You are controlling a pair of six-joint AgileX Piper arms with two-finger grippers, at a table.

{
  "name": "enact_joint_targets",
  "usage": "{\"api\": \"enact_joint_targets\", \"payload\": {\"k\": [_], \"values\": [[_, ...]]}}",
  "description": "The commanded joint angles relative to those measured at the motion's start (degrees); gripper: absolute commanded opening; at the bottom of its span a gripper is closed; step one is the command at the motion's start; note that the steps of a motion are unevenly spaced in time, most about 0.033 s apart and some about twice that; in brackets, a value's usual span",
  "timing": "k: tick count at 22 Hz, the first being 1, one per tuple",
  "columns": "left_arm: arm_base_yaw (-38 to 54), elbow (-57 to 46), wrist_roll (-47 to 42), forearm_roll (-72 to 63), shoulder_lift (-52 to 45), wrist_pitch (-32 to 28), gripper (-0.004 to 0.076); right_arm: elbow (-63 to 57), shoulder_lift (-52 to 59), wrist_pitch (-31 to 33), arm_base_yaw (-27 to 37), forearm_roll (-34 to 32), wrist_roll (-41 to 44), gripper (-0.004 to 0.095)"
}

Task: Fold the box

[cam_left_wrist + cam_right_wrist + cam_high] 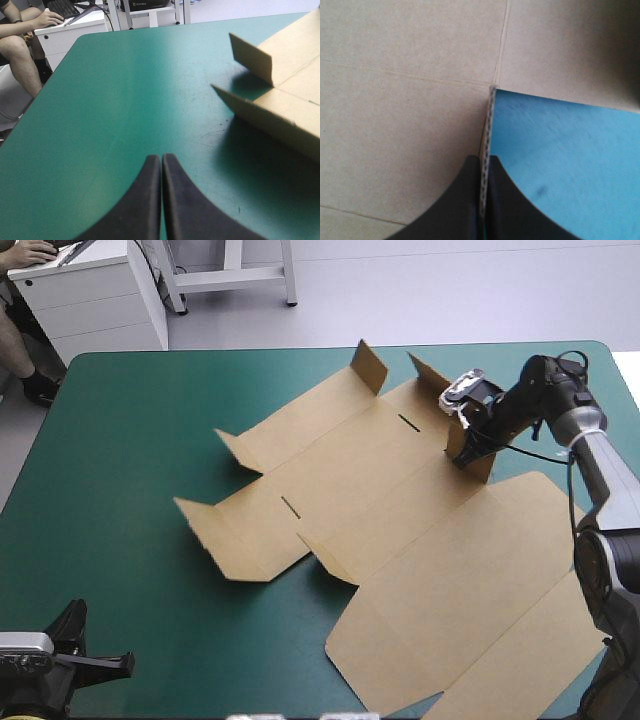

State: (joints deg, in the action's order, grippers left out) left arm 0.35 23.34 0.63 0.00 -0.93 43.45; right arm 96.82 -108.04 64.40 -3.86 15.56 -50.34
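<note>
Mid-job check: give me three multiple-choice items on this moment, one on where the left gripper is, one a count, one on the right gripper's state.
1. Where is the left gripper relative to the box?
A) on its middle panel
B) under it
C) apart from it, over bare teal-green cover

2. How many dark slots show in the box's panels in the high view?
A) none
B) two
C) five

3. The right gripper is:
A) shut on the box
B) open above the box
C) out of view

Answers:
1 C, only cover lies under its fingers.
2 B, one slot lies toward the far side and one toward the left.
3 A, a raised flap's edge runs between its fingers.
</note>
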Motion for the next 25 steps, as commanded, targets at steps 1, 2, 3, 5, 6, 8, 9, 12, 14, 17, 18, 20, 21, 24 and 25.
{"api": "enact_joint_targets", "payload": {"k": [1, 2, 3, 5, 6, 8, 9, 12, 14, 17, 18, 20, 21, 24, 25], "values": [[-0.3, 1.4, -0.2, 0.0, -0.8, -4.4, -0.0010, 4.6, 1.2, -0.3, -4.4, 0.1, -8.9, -0.0020], [-0.3, 1.4, -0.2, 0.0, -0.8, -4.4, -0.0010, 5.1, 1.0, -1.1, -5.8, -0.5, -11.6, -0.0020], [-0.3, 1.4, -0.2, 0.0, -0.8, -4.4, -0.0010, 5.4, 0.9, -2.1, -7.1, -0.9, -15.2, -0.0020], [-0.3, 1.4, -0.2, 0.0, -0.8, -4.4, -0.0010, 5.4, 0.9, -5.1, -10.9, -1.4, -22.1, -0.0020], [-0.3, 1.4, -0.2, 0.0, -0.8, -4.4, -0.0010, 5.4, 0.9, -6.2, -12.1, -1.7, -24.2, -0.0020], [-0.3, 1.4, -0.2, 0.0, -0.8, -4.4, -0.0010, 5.4, 0.9, -7.9, -13.8, -1.9, -28.2, -0.0020], [-0.3, 1.4, -0.2, 0.0, -0.8, -4.4, -0.0010, 5.4, 0.9, -10.1, -15.8, -1.6, -31.4, -0.0020], [-0.3, 1.4, -0.2, 0.0, -0.8, -4.4, -0.0010, 5.4, 0.9, -14.1, -20.0, -1.5, -35.3, -0.0020], [-0.3, 1.4, -0.2, 0.0, -0.8, -4.4, -0.0010, 5.4, 0.9, -14.6, -21.1, -1.5, -36.9, -0.0020], [-0.3, 1.4, -0.2, 0.0, -0.8, -4.4, -0.0010, 5.4, 0.8, -16.2, -21.4, 1.7, -34.9, -0.0020], [-0.3, 1.4, -0.2, 0.0, -0.8, -4.4, -0.0010, 5.4, 0.8, -18.1, -21.4, 3.2, -31.8, -0.0020], [-0.3, 1.4, -0.2, 0.0, -0.8, -4.4, -0.0010, 5.4, 0.8, -21.2, -21.4, 5.0, -27.8, -0.0020], [-0.3, 1.4, -0.2, 0.0, -0.8, -4.4, -0.0009, 5.4, 0.7, -21.6, -21.4, 5.5, -27.3, -0.0020], [-0.3, 1.4, -0.2, 0.0, -0.8, -4.4, -0.0010, 5.4, -1.0, -21.4, -21.4, 6.6, -25.5, -0.0020], [-0.3, 1.4, -0.2, 0.0, -0.8, -4.4, -0.0010, 5.4, -1.9, -21.0, -21.5, 6.9, -25.2, -0.0020]]}}
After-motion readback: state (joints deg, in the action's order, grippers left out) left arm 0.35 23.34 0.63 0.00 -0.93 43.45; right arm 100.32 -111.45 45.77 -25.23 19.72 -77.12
